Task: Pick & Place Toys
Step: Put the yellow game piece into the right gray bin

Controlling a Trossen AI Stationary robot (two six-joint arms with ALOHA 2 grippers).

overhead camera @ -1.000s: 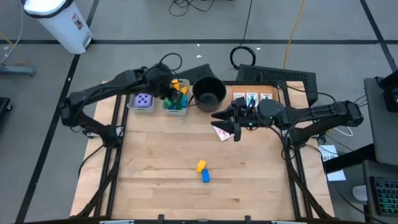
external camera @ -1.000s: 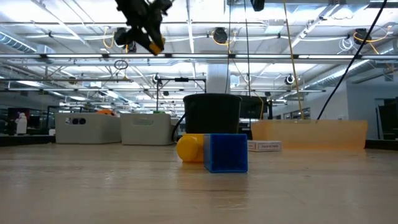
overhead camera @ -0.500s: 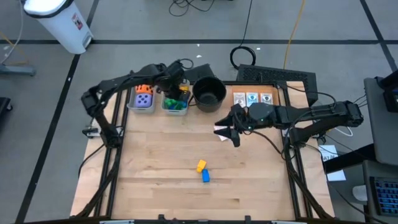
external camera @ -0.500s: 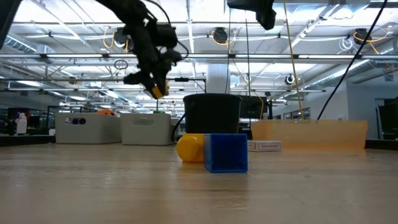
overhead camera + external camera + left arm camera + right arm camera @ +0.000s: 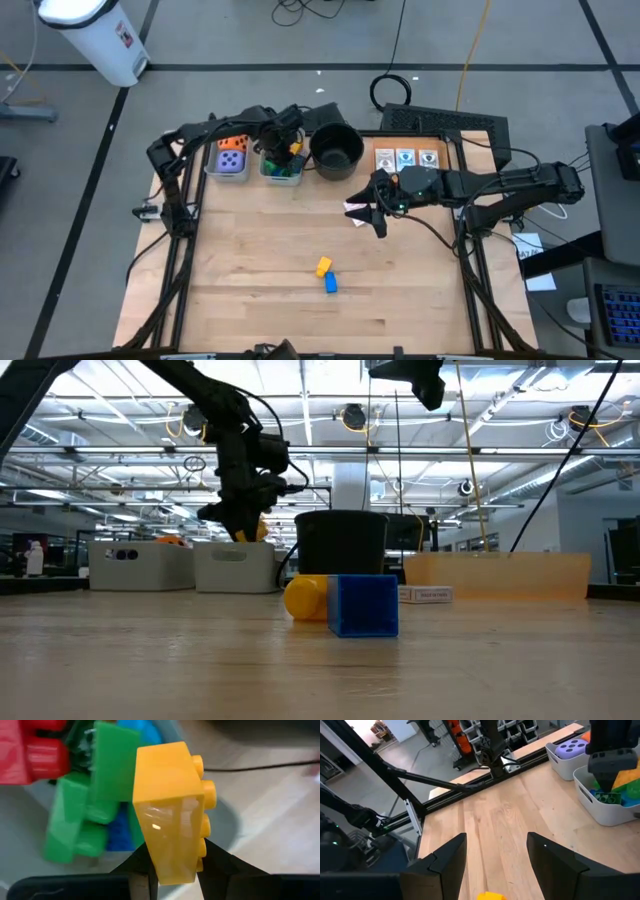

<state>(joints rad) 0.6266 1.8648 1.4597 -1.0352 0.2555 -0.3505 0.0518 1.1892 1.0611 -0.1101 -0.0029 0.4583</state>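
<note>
My left gripper [image 5: 289, 152] hangs over a grey bin [image 5: 281, 170] at the table's far left. It is shut on a yellow studded block [image 5: 167, 815], also visible in the low view [image 5: 252, 528]. Green, blue and red blocks [image 5: 85, 815] lie in the bin just under the yellow block. My right gripper [image 5: 495, 855] is open in the air right of the table's middle, over a picture card [image 5: 355, 211] lying on the wood. A yellow block [image 5: 323, 266] and a blue block [image 5: 330, 283] lie together on the table's near middle. My left gripper pinches the yellow block between its two fingers, on the studded face and the smooth face opposite, at the end nearest the wrist [image 5: 172, 867]. The fingers come from above, pointing steeply down. The block sticks out beyond the fingertips with its studs to one side, clear of the blocks below.
A second grey bin [image 5: 230, 160] to the left holds a purple die and an orange die. A round black pot [image 5: 335, 150] stands right of the block bin. Picture cards [image 5: 405, 158] lie in a tray at the far right. Bare wood spans the near half.
My left gripper has come down toward the block bin with the yellow block and tipped from slanting to pointing steeply down. It stays shut on the block. My right gripper has tipped its fingers somewhat downward in place.
</note>
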